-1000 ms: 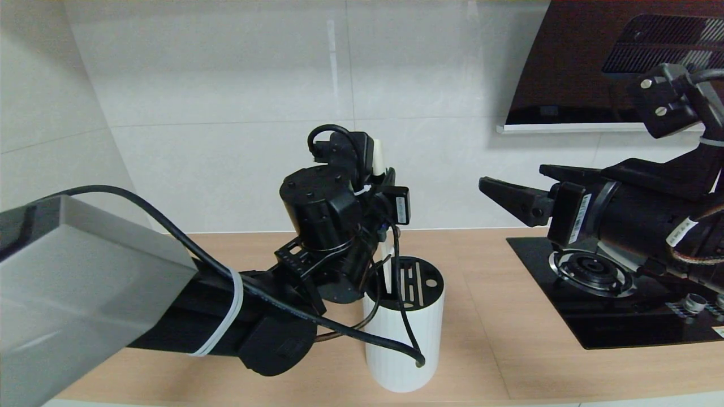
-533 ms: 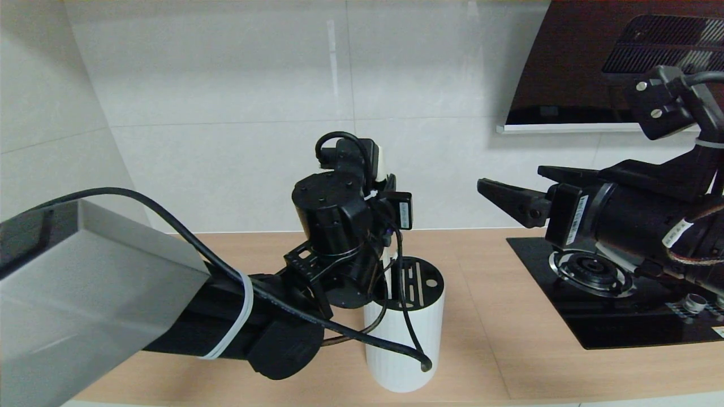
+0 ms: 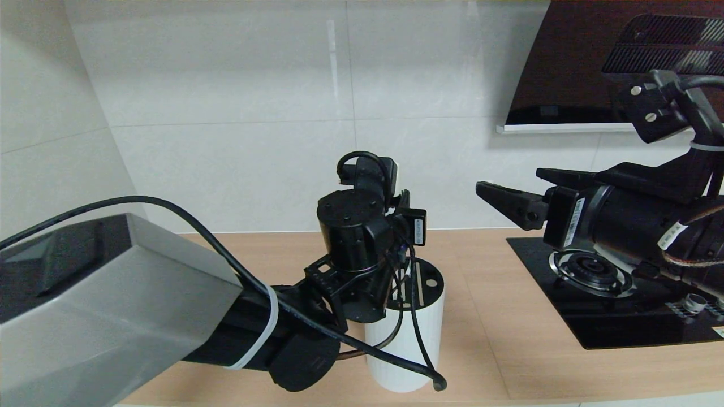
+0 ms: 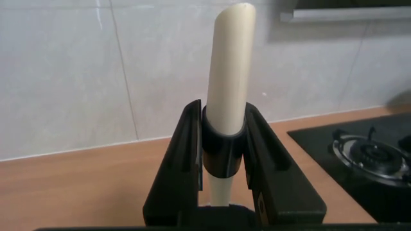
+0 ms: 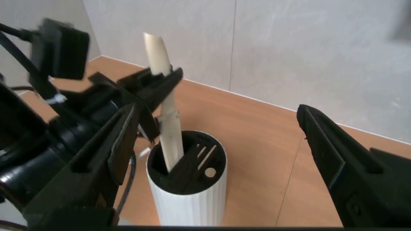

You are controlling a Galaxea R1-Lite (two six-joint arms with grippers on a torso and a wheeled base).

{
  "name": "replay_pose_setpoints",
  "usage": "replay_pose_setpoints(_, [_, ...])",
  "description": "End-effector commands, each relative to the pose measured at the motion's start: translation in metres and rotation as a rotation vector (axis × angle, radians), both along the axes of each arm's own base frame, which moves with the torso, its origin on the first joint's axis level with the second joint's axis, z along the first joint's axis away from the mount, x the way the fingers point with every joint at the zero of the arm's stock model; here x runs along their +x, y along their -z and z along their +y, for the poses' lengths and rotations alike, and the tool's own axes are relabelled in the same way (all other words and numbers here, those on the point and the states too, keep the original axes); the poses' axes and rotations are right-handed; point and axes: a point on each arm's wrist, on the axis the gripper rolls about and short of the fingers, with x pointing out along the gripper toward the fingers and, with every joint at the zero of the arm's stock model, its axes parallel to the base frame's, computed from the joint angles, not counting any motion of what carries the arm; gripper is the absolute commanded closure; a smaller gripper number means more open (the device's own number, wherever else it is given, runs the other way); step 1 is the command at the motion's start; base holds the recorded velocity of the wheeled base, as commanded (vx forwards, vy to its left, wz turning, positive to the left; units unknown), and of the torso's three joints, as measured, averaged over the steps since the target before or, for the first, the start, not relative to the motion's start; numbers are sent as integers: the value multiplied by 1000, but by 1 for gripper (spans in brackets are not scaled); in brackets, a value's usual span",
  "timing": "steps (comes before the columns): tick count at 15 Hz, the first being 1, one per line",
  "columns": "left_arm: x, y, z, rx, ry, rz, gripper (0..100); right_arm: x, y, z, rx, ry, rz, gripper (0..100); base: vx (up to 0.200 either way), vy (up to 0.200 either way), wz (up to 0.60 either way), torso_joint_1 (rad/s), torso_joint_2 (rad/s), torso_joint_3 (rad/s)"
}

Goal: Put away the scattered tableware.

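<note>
L gripper [image 4: 223, 119] clamps tight on a cream-handled utensil [image 4: 230, 58], upright, its lower end sunk in the black slotted top of the white holder [image 5: 186, 199] on the wood counter [image 3: 486, 316]. R gripper [image 5: 218, 122] hangs wide open w/ nothing in it, beside the holder, near the hob [image 3: 611, 316].

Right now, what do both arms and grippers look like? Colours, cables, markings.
Left arm: grey boxy housing, then black round joints, a looped black cable and a white cable tie. Right arm: black, with a braided cable, a white tie and a white printed label at the wrist. Left gripper: flat black fingers. Right gripper: long tapered black fingers.
</note>
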Motion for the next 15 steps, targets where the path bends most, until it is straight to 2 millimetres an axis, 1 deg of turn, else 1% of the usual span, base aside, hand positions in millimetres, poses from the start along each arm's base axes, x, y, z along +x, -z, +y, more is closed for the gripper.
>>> replay_pose_setpoints(1, [-1,7,-2,12,4,14,100,1,2,1,-4,-2,6,0,0,0,0,0,0,0])
replay_pose_setpoints(7, [-7,19,-1,45,14,48,100,4,7,5,-19,-6,22,0,0,0,0,0,0,0])
replay_pose_setpoints(10, [-10,30,3,77,14,79,100,4,8,6,-22,-6,25,0,0,0,0,0,0,0])
replay_pose_setpoints(13, [-9,37,3,102,9,102,100,4,10,6,-25,-8,28,0,0,0,0,0,0,0])
replay_pose_setpoints(15, [-9,37,3,104,9,104,100,4,10,7,-26,-11,30,0,0,0,0,0,0,0])
